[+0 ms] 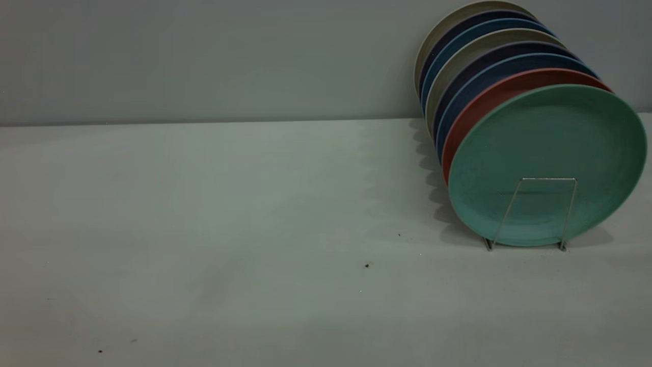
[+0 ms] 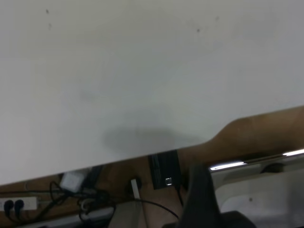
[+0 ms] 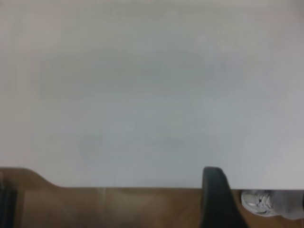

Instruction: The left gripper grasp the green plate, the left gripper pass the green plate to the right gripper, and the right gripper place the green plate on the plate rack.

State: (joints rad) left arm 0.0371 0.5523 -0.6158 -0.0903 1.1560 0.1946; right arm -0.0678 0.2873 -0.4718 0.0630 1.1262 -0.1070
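Teal-green and matte, the round plastic green plate [image 1: 547, 163] stands on edge at the front of the thin silver wire plate rack [image 1: 535, 214], one upright trapezoid loop crossing its lower face and propping it there. Judging by that, the placing step looks finished. Directly behind it a salmon-red plate [image 1: 471, 114] leans the same way, then a row of dark blue, grey-beige and navy plates [image 1: 466, 53], each seemingly held by its own loop, so the whole file tilts back together. The rack sits at the right of the pale grey table [image 1: 204, 229], near the wall.

No arm appears in the exterior view. Only the wrist views hint at them: the left wrist view shows a dark finger of the left gripper [image 2: 202, 202] over the table edge, with cables and a power strip [image 2: 19, 204] on the floor below; the right wrist view shows one black finger of the right gripper [image 3: 216, 197] past the edge above wooden floor. The left view does not show both fingers, so I cannot tell whether the left pincer is spread or pressed together; the right one is partly spread. Neither wrist view shows the plates.
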